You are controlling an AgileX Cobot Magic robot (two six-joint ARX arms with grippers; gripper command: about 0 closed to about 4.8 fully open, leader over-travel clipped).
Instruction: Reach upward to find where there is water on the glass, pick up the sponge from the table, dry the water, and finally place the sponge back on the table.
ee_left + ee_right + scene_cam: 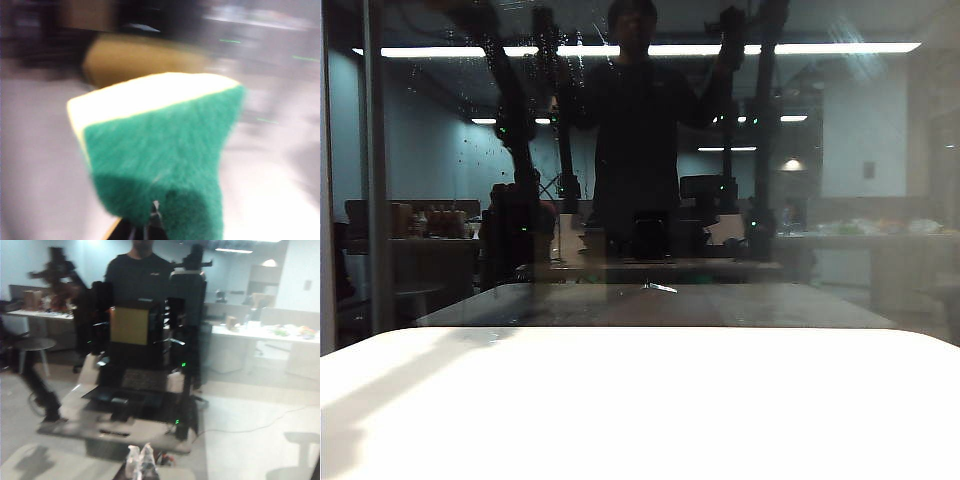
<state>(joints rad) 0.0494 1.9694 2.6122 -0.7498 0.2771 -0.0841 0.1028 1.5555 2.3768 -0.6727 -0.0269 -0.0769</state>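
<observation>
Seen from the table camera: grey frame bar (375, 170) at far left of the dark glass (840, 200); just right of it, whitish water (480, 140) speckling the upper pane beside a reflected arm. Mirrored at centre, a person (635, 120) under bright strip lights (760, 48). Below, bare white table (640, 410), no arm in this view. On the left wrist camera, blurred: left gripper (150, 225) clamped on the sponge (160, 155), green scouring face toward the lens, pale-yellow foam behind, held off the table. On the right wrist camera: right gripper (141, 462), fingertips pressed together, nothing between them, facing the reflective pane.
</observation>
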